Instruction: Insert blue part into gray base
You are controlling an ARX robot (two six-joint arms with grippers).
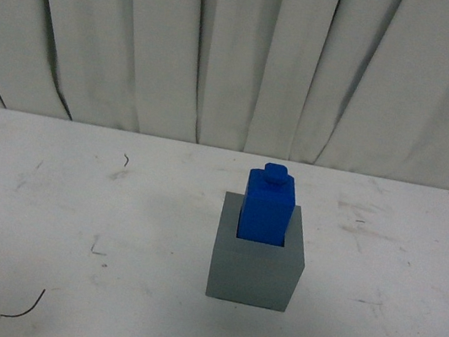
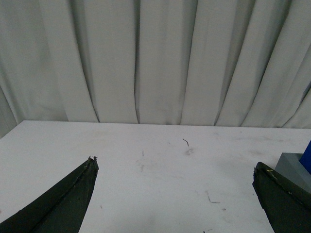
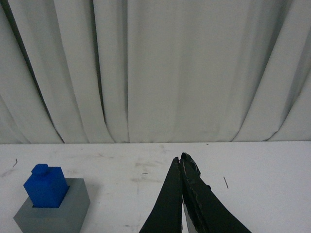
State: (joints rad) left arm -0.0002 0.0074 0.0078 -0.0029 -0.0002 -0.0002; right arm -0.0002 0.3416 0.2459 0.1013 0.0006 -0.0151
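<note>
Jaws appear only in wrist views; blue part [image 1: 268, 208] sits partly hidden in gray base [image 1: 256, 268].

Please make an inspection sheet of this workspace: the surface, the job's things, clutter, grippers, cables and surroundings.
Surface: white table, scuffed, with dark marks.
Job's things: blue part stands upright in the recess of the gray base, knob on top; most of it shows above the rim.
Clutter: small dark thread-like scraps on the table.
Grippers: left gripper has jaws wide apart and empty; right gripper has jaws closed together, holding nothing. Neither touches the blocks.
Cables: nothing seen.
Surroundings: white pleated curtain behind the table.
</note>
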